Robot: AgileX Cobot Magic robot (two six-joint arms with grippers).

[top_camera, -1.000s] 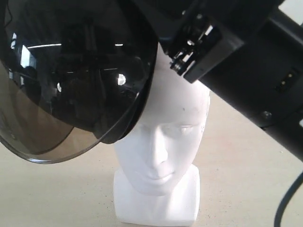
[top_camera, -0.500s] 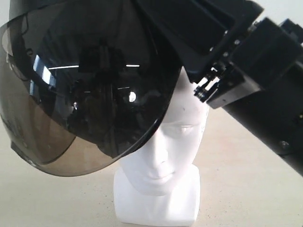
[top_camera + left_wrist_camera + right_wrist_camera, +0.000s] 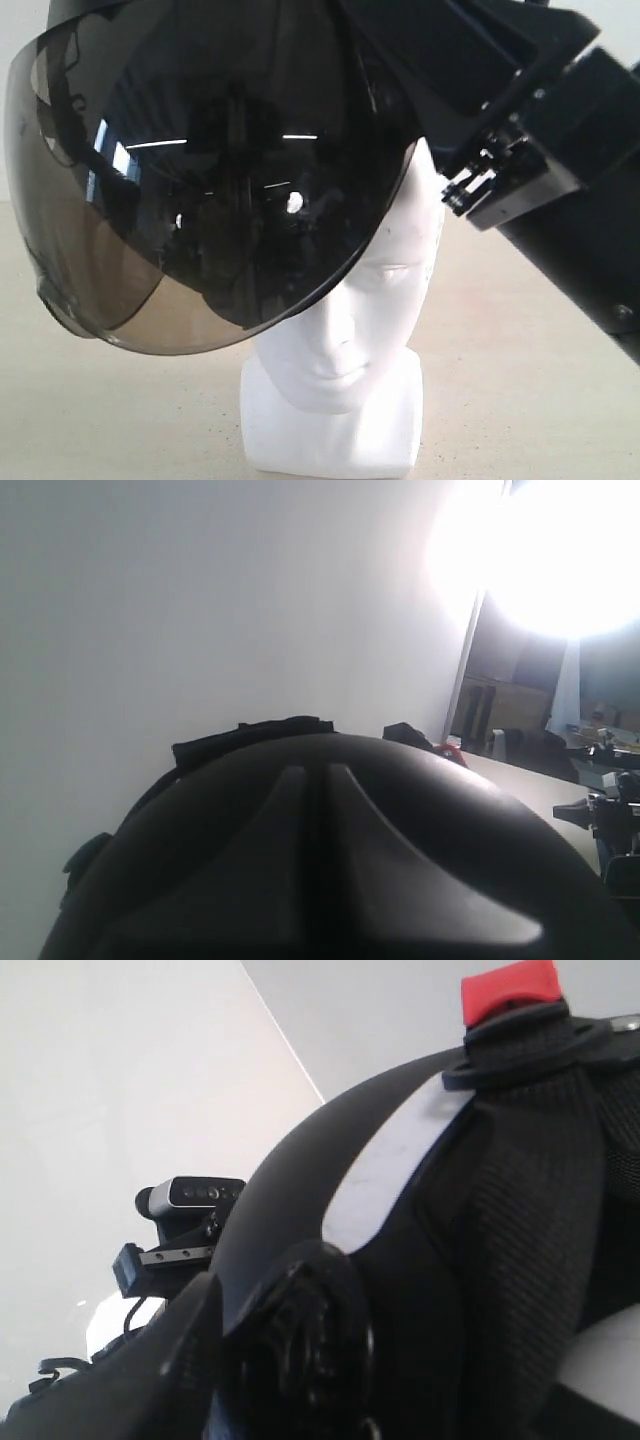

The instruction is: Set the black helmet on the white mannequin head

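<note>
Close against the right gripper [image 3: 482,165], we see the black helmet [image 3: 220,170] tilted, visor fwd, hiding the top of the white mannequin head [image 3: 350,300], which stands below the gripper on the tabletop [image 3: 520,400]. Gripper's jaws are closed on the helmet's edge, so we can tell they're holding it. Left gripper unseen.

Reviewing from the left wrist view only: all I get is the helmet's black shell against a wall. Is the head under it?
Observer: Yes. The exterior view shows the head upright on the table, its crown hidden by the helmet.
Operator: Is the helmet level?
Observer: No, tilted: the visor hangs across part of the forehead and one eye; nose and lips are bare.
Operator: And the buckle?
Observer: Right wrist view: the red buckle shows next to the black mesh lining.
</note>
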